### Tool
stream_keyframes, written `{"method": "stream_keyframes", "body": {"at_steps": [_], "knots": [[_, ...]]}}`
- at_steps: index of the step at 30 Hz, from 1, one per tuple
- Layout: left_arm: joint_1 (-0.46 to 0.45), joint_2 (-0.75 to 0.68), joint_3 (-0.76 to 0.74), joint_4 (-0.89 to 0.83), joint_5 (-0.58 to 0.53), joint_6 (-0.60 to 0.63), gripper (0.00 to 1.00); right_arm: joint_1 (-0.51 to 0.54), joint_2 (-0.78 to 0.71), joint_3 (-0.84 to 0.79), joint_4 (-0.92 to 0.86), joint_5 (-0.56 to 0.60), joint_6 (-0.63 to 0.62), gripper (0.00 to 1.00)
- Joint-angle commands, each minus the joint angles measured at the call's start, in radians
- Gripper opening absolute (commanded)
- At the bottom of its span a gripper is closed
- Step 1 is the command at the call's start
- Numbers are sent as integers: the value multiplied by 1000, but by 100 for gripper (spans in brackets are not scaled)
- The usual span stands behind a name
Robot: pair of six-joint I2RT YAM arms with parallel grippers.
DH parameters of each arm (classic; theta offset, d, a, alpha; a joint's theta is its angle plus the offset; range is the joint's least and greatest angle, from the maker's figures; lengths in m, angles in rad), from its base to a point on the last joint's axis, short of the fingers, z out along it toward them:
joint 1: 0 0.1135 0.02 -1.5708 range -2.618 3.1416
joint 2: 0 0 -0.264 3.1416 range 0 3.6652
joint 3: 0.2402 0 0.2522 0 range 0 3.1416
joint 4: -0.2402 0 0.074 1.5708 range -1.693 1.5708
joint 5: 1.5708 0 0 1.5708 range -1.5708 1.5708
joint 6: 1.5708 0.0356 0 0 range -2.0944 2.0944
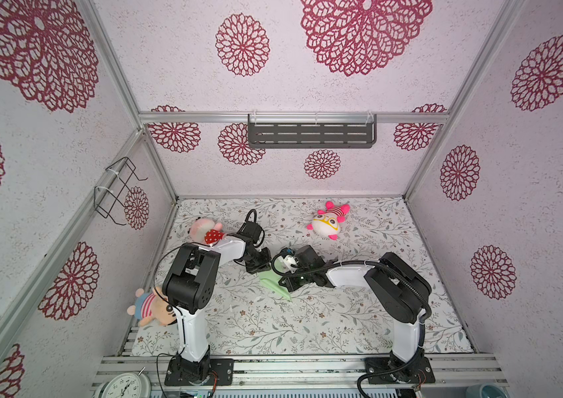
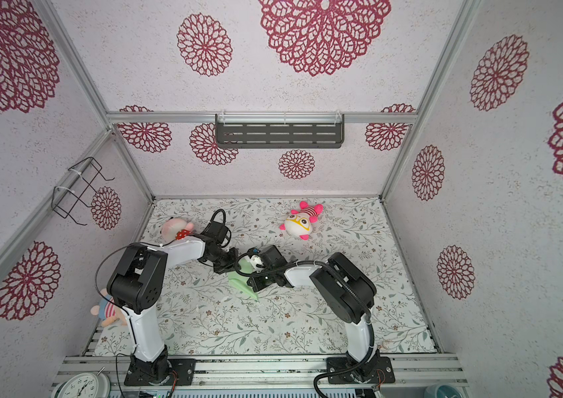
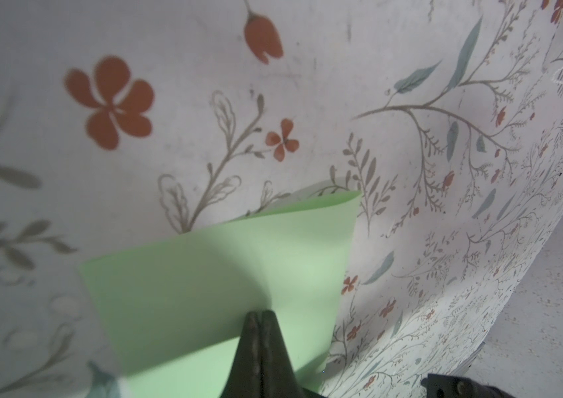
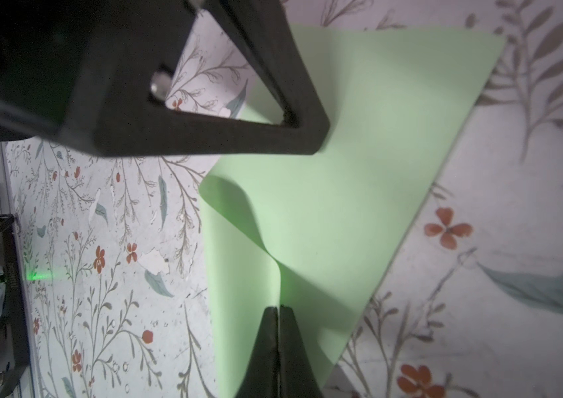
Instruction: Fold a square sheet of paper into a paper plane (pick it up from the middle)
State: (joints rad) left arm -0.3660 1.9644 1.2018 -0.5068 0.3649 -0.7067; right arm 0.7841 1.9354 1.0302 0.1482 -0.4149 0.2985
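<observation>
I am holding the paper [image 1: 271, 284] near the middle of the bench [image 1: 307, 327], left hand [image 3: 260, 318] and right hand [image 4: 277, 310] both clamped on it. If I am pulling them apart too much, the paper may tear; if one pinch slips, the crease goes crooked.

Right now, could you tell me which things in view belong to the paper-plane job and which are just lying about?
Job: green paper sheet, partly folded; right fingers pinching it; left fingers shut, touching it.
Lying about: white-and-pink plush; red-dotted plush; striped plush; clock; wall shelf.
</observation>
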Motion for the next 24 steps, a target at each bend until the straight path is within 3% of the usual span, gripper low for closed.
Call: {"method": "stream_keyframes", "body": {"at_steps": [1, 14, 20, 24], "knots": [[-14, 62, -18, -33, -31, 11, 0, -9, -6, 22, -48, 36, 10, 1], [-8, 10, 22, -34, 6, -15, 0, -16, 17, 16, -69, 29, 32, 1], [33, -157, -37, 44, 40, -103, 11, -16, 26, 15, -65, 12, 36, 2], [46, -267, -163, 151, 49, -175, 16, -17, 33, 22, -73, 5, 40, 1]]}}
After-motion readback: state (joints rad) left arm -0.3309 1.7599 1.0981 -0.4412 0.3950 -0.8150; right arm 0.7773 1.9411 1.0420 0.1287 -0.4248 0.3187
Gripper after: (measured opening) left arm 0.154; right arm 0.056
